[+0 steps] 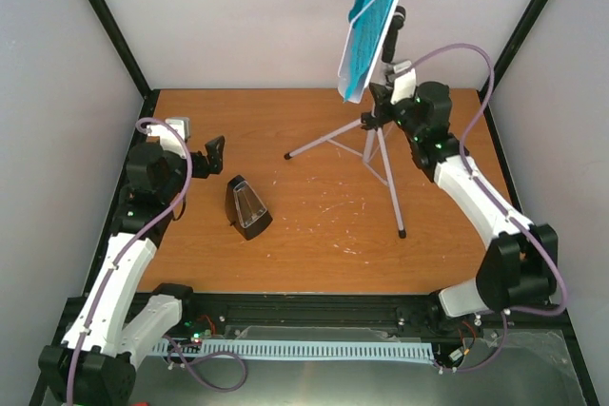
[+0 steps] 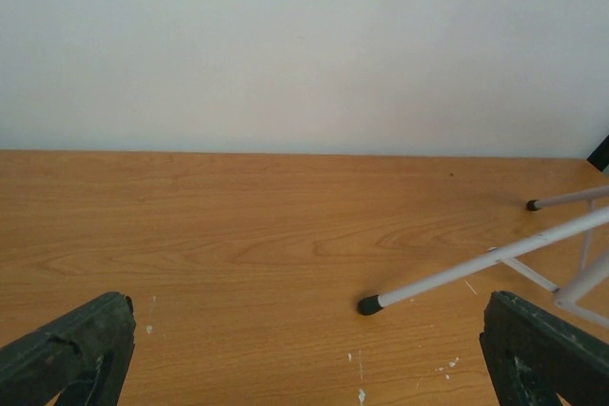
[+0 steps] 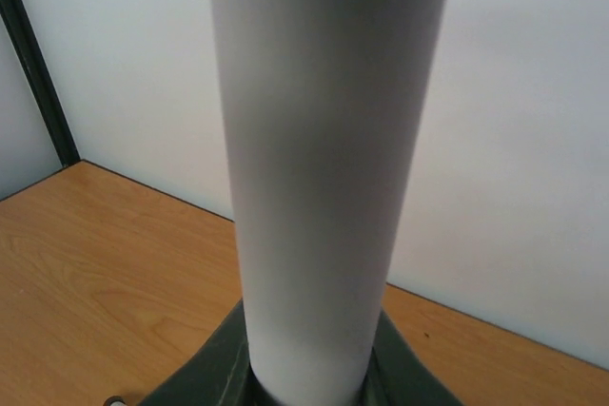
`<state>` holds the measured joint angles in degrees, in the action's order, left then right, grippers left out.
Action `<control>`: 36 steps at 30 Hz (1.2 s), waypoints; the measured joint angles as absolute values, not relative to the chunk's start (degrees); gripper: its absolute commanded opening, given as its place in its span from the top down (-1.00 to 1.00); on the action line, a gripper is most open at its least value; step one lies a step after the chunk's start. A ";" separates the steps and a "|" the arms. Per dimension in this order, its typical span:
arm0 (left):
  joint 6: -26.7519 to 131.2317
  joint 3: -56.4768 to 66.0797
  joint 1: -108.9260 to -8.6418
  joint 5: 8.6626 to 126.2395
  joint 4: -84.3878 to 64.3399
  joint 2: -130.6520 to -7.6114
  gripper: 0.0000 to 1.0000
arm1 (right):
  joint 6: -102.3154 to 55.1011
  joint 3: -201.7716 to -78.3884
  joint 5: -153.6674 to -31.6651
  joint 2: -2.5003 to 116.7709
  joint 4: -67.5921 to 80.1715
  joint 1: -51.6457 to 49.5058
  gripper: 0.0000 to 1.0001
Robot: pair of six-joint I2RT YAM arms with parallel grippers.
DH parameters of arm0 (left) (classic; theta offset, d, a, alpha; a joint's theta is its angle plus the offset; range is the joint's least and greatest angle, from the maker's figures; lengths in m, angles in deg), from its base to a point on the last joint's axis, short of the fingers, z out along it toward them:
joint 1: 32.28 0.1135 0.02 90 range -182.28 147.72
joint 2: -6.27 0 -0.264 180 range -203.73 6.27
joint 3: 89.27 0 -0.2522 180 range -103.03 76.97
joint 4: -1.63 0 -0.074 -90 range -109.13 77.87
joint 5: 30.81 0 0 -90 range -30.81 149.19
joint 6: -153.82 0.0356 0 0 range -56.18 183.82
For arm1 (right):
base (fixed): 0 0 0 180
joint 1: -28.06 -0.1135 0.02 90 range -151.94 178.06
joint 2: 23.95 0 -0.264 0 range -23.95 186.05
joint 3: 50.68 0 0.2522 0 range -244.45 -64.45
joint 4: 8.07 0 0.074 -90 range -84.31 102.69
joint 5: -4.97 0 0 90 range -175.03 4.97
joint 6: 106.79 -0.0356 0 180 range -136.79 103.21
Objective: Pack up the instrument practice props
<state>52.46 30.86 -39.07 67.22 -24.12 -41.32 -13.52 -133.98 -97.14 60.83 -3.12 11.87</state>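
- Right gripper (image 1: 384,106), upper right: jaws clamped on the music stand (image 3: 314,187) pole, likely to steady it for packing.
- Left gripper (image 1: 213,153), left: jaws wide apart, empty, near metronome (image 1: 247,208).

No readable text, it seems.

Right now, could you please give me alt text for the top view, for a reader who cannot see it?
The right arm clasps in its jaws the pole of a tripod stand holding cyan sheets, at the far right of a wooden table. A black metronome stands near the left, beside the left arm, whose jaws are open and empty.
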 measured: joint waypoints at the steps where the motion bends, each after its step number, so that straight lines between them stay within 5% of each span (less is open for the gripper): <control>1: 52.46 30.86 -39.07 67.59 -24.14 -41.73 -0.99 | -13.44 -132.48 -97.10 59.06 -2.67 12.27 0.95; 9: 52.60 31.63 -41.50 81.98 -21.06 -43.00 -0.90 | -13.31 -119.51 -101.14 42.58 0.37 13.42 0.95; 16: 50.63 31.54 -57.37 95.16 -16.60 -48.62 -0.78 | -12.76 -113.85 -113.03 32.57 4.53 13.38 0.94; 24: 49.80 31.50 -73.17 101.54 -8.44 -62.39 -0.61 | -12.74 -111.25 -126.30 28.70 4.90 13.29 0.94; 36: 49.97 30.49 -75.11 104.99 -1.78 -76.14 -0.11 | -12.93 -110.86 -135.88 29.48 3.28 13.29 0.95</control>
<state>49.97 30.49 -75.11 104.99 -1.78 -76.14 -12.93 -110.86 -135.88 29.48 3.28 13.29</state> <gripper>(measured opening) 0.637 0.167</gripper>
